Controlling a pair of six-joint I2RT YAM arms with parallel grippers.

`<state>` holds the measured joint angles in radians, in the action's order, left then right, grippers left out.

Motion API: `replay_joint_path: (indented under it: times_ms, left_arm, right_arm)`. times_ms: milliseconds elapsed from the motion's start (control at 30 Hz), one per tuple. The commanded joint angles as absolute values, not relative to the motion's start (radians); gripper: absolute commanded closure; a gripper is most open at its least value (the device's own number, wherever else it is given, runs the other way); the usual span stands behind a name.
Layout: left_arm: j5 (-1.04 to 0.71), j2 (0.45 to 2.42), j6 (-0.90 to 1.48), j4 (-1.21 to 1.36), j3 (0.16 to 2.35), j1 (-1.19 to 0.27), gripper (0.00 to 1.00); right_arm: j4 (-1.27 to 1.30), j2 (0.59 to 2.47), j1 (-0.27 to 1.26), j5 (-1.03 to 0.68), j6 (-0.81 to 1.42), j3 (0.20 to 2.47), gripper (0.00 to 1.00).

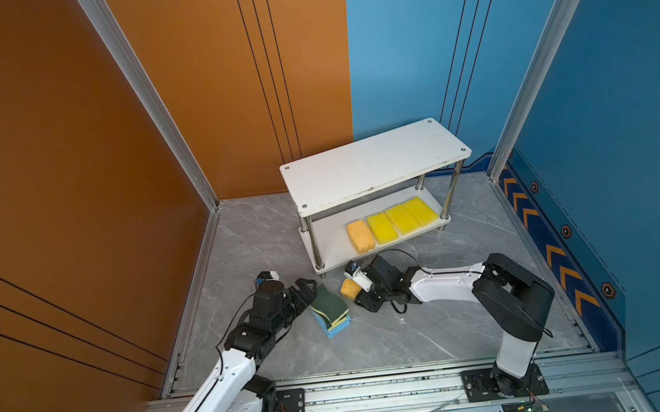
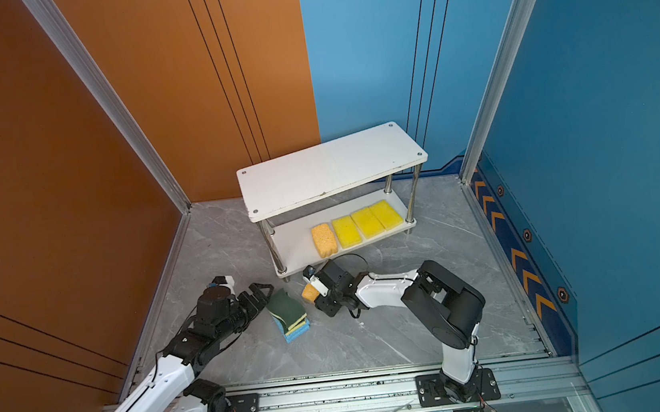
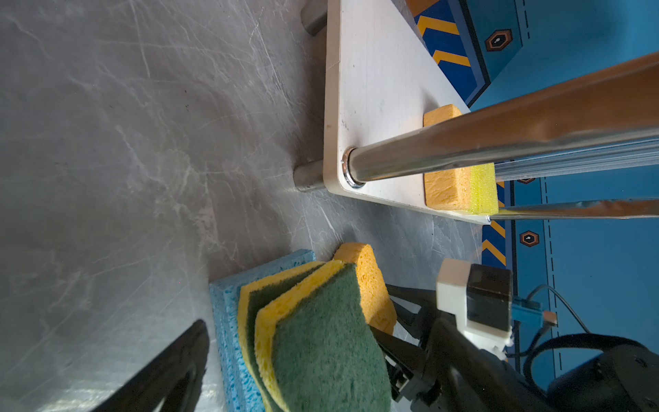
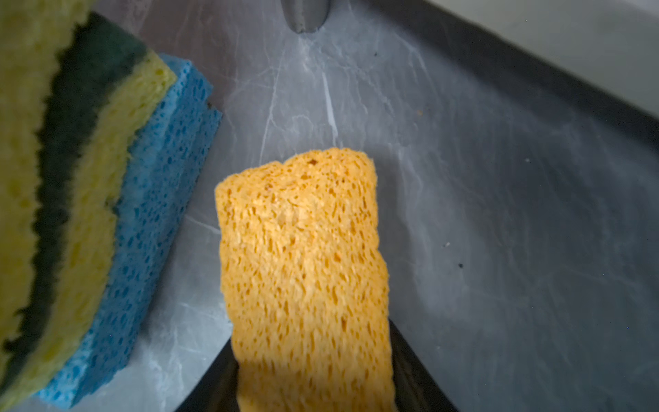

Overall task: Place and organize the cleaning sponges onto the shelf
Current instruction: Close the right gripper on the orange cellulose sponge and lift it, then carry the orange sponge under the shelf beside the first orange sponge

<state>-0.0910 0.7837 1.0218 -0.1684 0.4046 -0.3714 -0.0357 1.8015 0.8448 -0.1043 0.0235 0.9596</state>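
The shelf (image 1: 374,164) (image 2: 328,169) stands at the back of the marble floor. Its lower board (image 3: 374,89) carries one orange sponge (image 1: 360,235) (image 2: 323,239) and three bright yellow sponges (image 1: 402,218) (image 2: 367,222) in a row. My right gripper (image 1: 355,286) (image 4: 313,374) is closing on a second orange sponge (image 1: 347,288) (image 4: 306,267), low in front of the shelf's near corner. Beside it, two green-topped sponges (image 1: 328,301) (image 3: 321,339) lie on two light blue ones (image 1: 333,328) (image 4: 153,214). My left gripper (image 1: 308,291) is open at this stack; one finger (image 3: 171,371) shows clear of it, the other is hidden.
Orange and blue walls close in the floor on three sides. An aluminium rail (image 1: 381,389) with both arm bases runs along the front edge. A chrome shelf post (image 3: 499,142) crosses the left wrist view, close to the stack.
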Motion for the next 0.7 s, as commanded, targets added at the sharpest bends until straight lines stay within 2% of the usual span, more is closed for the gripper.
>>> replay_joint_path:
  times_ms: [0,167,267,300,367,667]
  left_arm:
    - [-0.104,0.787,1.023,-0.150,0.393,-0.362,0.02]
    - [-0.105,0.785,1.025,-0.147,0.393,-0.362,0.02]
    - [-0.106,0.787,1.025,-0.147,0.393,-0.362,0.02]
    - [-0.105,0.787,1.023,-0.147,0.395,-0.362,0.02]
    - [-0.104,0.787,1.023,-0.145,0.396,-0.362,0.02]
    - [-0.118,0.805,1.022,-0.130,0.400,-0.362,0.02]
  right_arm:
    - [-0.067,1.775,0.832,-0.124,0.060,0.973,0.53]
    - [-0.085,1.756,0.833,-0.098,0.061,0.976,0.57]
    - [-0.098,1.731,0.831,-0.078,0.067,0.982,0.64]
    - [-0.100,1.719,0.831,-0.073,0.072,0.981,0.73]
    - [-0.101,1.697,0.830,-0.063,0.076,0.979,1.00]
    - [-0.149,1.619,0.832,0.004,0.125,1.004,1.00]
